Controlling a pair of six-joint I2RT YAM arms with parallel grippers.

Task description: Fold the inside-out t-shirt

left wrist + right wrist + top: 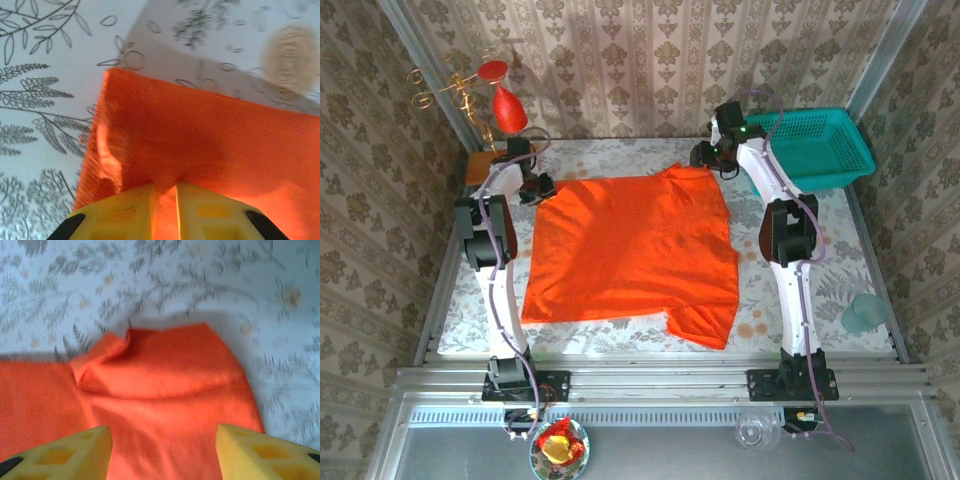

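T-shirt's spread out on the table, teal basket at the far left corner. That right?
Not quite: the teal basket sits at the far right corner, as the top external view shows. The t-shirt is spread out on the table.

The left end effector [165,187] has its two yellow fingers [210,212] close together, with a small fold of the orange-red t-shirt [210,135] between them. The t-shirt's corner lies flat on the leaf-patterned table [45,125].

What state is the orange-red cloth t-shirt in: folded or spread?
Spread. The bright orange-red cloth t-shirt lies flat on the floral-print table, one sleeve sticking out, but its far right part is bunched up.
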